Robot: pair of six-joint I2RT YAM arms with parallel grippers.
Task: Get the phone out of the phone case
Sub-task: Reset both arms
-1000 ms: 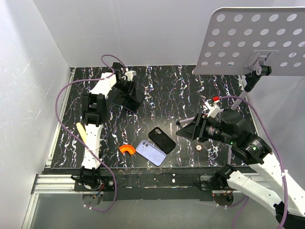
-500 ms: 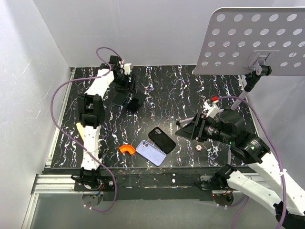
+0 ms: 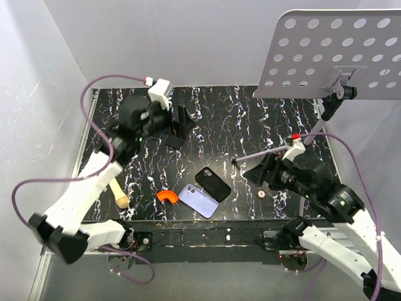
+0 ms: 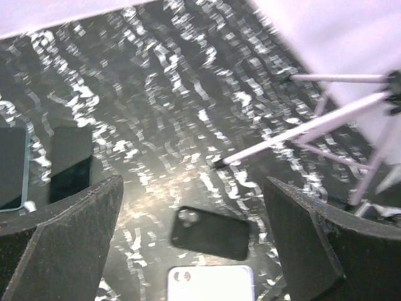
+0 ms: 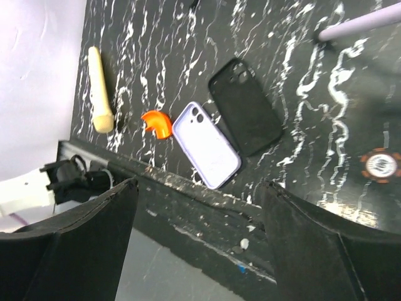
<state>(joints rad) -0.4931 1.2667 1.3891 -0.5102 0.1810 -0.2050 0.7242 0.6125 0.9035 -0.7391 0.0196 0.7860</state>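
Seen from the left wrist, a dark phone (image 4: 11, 168) with a pale blue rim and a black phone case (image 4: 70, 164) lie side by side, apart, at the back left. In the top view only the case (image 3: 177, 140) shows. My left gripper (image 3: 176, 123) hangs high above them, open and empty (image 4: 193, 182). Mid-table lie a lavender phone (image 3: 198, 200), back up, and a black phone-shaped slab (image 3: 213, 184) touching it; both also show in the right wrist view, the lavender phone (image 5: 207, 146) beside the slab (image 5: 245, 108). My right gripper (image 3: 254, 170) is to their right, open and empty (image 5: 199, 183).
An orange curved piece (image 3: 166, 196) and a cream stick (image 3: 118, 192) lie front left. An orange disc (image 3: 261, 194) sits by my right gripper. A stand with a perforated plate (image 3: 332, 56) rises at the right; its leg (image 3: 263, 152) reaches toward mid-table. White walls close the left and back.
My left gripper has opened, lifted off the back-left items and drawn back, its arm swinging out to the left. The right gripper has opened wider and shifted slightly right.
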